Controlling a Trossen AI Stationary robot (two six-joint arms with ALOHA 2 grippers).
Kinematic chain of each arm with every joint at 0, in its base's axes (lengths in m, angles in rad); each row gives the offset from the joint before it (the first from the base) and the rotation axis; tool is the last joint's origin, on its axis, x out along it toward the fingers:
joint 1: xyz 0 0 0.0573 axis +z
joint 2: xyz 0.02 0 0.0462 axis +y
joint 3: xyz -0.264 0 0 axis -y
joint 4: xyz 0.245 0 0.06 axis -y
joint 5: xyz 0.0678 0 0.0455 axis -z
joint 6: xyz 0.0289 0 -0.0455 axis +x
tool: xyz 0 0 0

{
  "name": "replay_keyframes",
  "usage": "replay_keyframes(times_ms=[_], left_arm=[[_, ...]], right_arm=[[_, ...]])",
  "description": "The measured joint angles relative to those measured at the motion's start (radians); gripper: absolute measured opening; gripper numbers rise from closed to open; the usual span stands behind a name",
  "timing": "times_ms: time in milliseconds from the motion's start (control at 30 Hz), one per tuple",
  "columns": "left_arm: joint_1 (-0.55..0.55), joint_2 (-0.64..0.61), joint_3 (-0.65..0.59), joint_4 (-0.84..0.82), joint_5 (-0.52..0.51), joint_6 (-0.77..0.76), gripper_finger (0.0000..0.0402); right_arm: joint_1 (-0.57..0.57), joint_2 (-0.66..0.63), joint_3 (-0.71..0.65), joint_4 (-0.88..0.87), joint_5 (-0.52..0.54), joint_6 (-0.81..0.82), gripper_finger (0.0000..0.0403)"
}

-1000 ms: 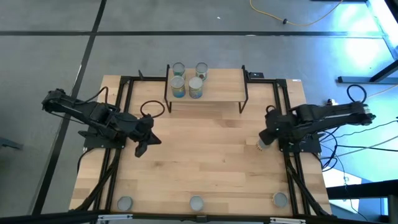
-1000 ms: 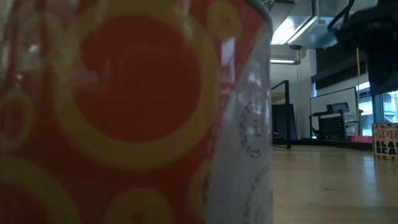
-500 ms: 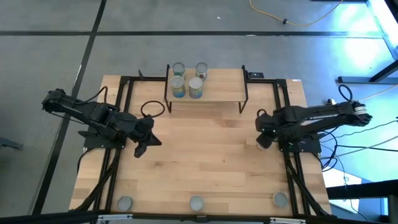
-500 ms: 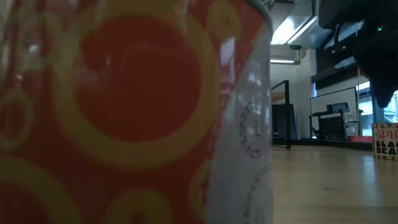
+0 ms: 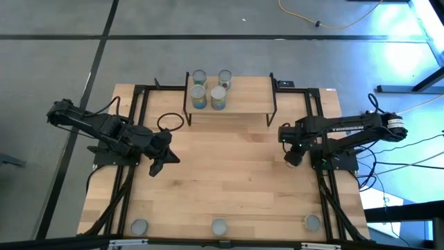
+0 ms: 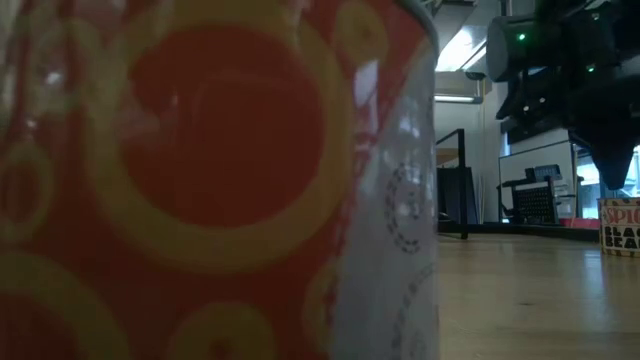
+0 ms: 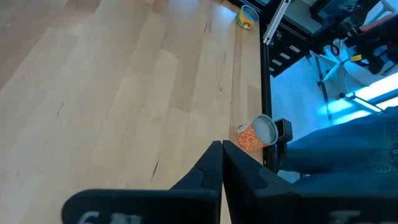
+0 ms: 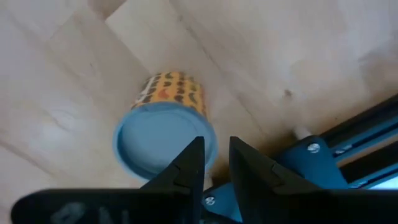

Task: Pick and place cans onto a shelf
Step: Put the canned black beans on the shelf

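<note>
My right gripper (image 8: 216, 154) points down, open, just above an orange-and-yellow can (image 8: 165, 134) that stands upright on the table's right part (image 5: 291, 161). I cannot tell whether its fingertips touch the can's top. My left gripper (image 7: 222, 149) hangs shut and empty over the table's left part (image 5: 155, 167). The shelf (image 5: 243, 101) stands at the far edge with several cans on its left part, among them a teal one (image 5: 199, 98). Three cans stand along the near edge (image 5: 139, 226), (image 5: 219, 226), (image 5: 313, 222).
The near-middle orange can (image 6: 200, 180) fills most of the low view; my right arm (image 6: 570, 70) shows at its upper right. Black frame rails (image 5: 322, 187) run along both table sides. A black cable loop (image 5: 171, 121) lies left of the shelf. Blue cloth (image 7: 348, 155) shows beyond the near edge.
My right gripper has sunk toward the can on the table's right part, and the wrist has rolled. In the low view it has come down into sight at the upper right. The cans stay put.
</note>
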Motion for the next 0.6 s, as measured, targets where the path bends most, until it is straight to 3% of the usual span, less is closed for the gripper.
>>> replay_keyframes(times_ms=[600], left_arm=[[0.000,0.000,0.000,0.000,0.000,-0.003,0.0000]], right_arm=[[-0.075,0.146,0.000,0.055,-0.055,-0.145,0.0076]])
